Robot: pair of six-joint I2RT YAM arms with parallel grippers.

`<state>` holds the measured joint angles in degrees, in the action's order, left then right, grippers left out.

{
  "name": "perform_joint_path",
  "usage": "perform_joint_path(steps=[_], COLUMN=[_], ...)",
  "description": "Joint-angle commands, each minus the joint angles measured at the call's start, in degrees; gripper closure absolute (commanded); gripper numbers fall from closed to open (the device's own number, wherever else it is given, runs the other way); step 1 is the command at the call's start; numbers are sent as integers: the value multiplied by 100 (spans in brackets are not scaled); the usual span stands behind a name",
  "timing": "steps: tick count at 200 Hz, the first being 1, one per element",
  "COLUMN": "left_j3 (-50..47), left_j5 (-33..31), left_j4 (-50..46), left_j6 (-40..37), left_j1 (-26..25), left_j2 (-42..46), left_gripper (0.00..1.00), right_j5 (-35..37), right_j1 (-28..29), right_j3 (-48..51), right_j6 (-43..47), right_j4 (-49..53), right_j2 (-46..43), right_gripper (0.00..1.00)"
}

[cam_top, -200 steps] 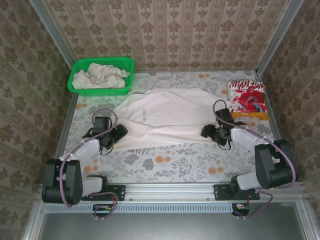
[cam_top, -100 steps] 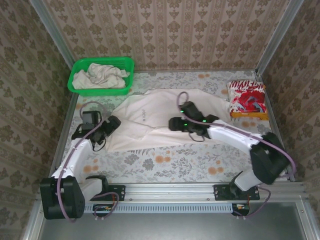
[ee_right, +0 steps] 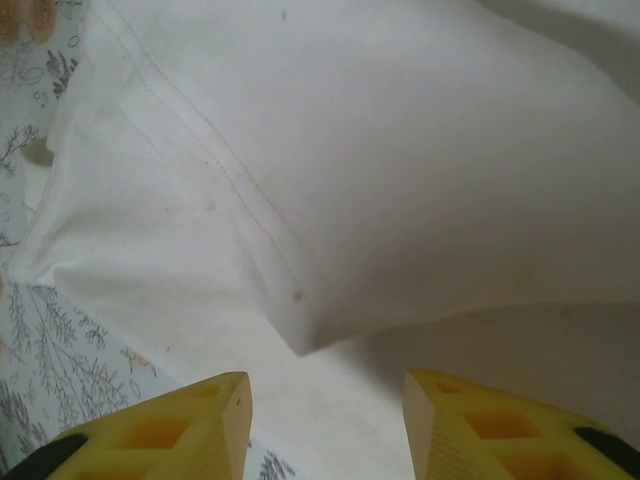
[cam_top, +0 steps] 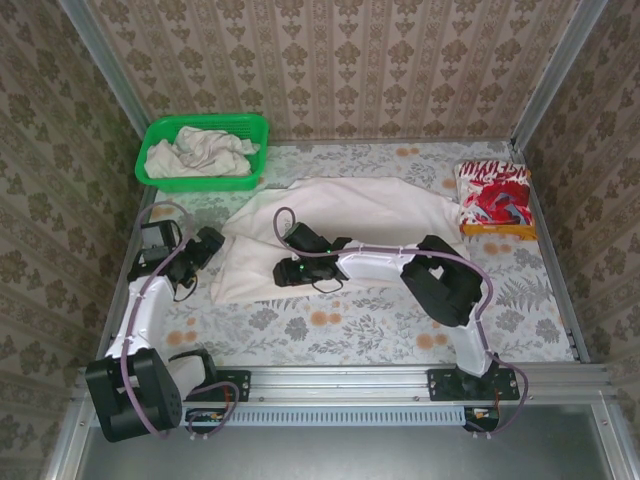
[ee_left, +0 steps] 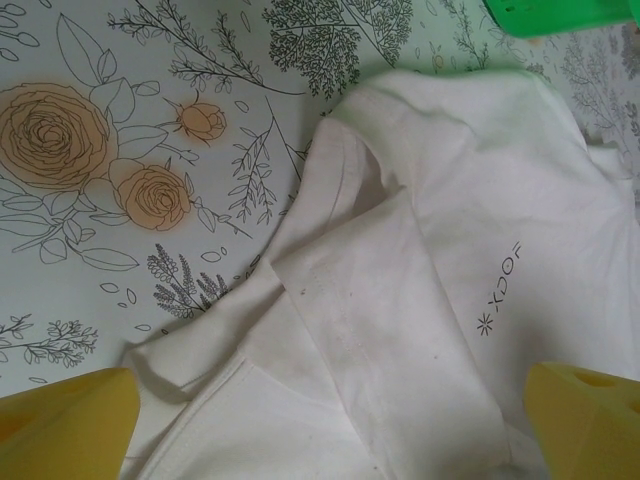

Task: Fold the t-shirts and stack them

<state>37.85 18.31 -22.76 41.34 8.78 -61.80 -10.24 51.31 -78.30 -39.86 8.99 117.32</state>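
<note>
An off-white t-shirt (cam_top: 350, 215) lies spread across the middle of the table, partly folded, with a small dark chest print (ee_left: 493, 305). My left gripper (cam_top: 208, 249) hovers at the shirt's left edge, wide open (ee_left: 330, 375) above a folded sleeve and holding nothing. The right arm reaches far left across the shirt. Its gripper (cam_top: 284, 272) sits over the shirt's lower left part, half closed, with a fold of cloth just ahead of the fingertips. A folded red-and-white patterned t-shirt (cam_top: 492, 195) lies at the far right. More off-white t-shirts (cam_top: 198, 152) are crumpled in the basket.
A green mesh basket (cam_top: 160, 132) stands at the back left, and its corner (ee_left: 560, 15) shows in the left wrist view. The floral tablecloth (cam_top: 330, 330) is bare along the front. Patterned walls close in the table on three sides.
The right arm swept left across the shirt to its lower left part, and its jaws narrowed. The left gripper drew back to the left and opened fully.
</note>
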Motion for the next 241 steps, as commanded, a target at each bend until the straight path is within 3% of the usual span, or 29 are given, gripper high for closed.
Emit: perform_joint_path(steps=[1,43,58,97,170,241], left_j3=[-162,-300,-299,-293,-321,-290], left_j5=[199,216,226,237,235,291], left_j4=[35,99,105,116,209,368], left_j6=[-104,-91,-101,-134,-140,-120], left_j1=[62,64,63,70,67,46], left_j2=[70,138,138,194,138,-33], left_gripper=[0,0,0,0,0,0], right_j5=[-243,-276,-294,-218,-30,75], right_j1=[-25,-86,-141,-267,-303,-482], right_j3=[-344,-583,-636,-576,218,845], right_j6=[-152,-379,-456,-490,-352,-526], right_j4=[49,123,177,138,180,67], right_j2=[247,545,639,544,-402,-722], right_gripper=[58,61,66,100,100,100])
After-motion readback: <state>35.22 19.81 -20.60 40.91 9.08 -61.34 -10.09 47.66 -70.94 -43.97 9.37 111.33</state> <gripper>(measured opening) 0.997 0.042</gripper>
